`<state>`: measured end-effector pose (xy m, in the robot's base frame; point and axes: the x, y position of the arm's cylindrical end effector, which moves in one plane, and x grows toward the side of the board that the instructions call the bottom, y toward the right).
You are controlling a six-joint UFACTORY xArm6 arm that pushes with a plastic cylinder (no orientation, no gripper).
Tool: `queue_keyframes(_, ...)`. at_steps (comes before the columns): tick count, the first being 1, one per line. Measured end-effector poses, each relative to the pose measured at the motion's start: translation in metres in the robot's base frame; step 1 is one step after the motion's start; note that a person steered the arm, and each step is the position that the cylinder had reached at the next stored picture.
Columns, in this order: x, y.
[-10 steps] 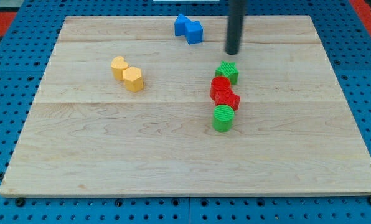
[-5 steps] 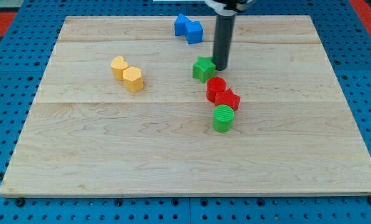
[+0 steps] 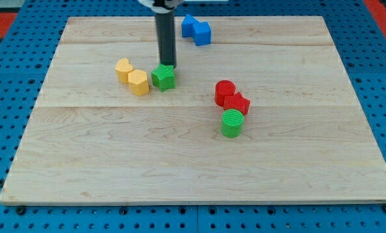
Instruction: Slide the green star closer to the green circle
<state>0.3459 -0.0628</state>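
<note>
Your tip (image 3: 166,65) touches the green star block (image 3: 163,77) from the side. There's no gripper, so no jaw state to tell. The green cylinder block (image 3: 232,122) sits well apart.

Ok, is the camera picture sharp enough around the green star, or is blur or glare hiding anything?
Camera view: evenly lit, no glare on the wooden board; green star block sharp; my tip at its upper edge, the rod slightly soft; shadows faint.

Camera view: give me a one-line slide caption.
My tip touches the green star beside the yellow blocks, left of the green circle below two red blocks.
</note>
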Motion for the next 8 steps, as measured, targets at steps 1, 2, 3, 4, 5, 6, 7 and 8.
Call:
queue_keyframes(1, 0.030, -0.001)
queue_keyframes(2, 0.074, 0.035)
queue_keyframes(3, 0.092, 0.049)
queue_keyframes(4, 0.060, 0.028)
queue_keyframes(5, 0.065, -0.007)
queue_keyframes(6, 0.097, 0.002)
queue_keyframes(7, 0.121, 0.078)
queue_keyframes(8, 0.134, 0.108)
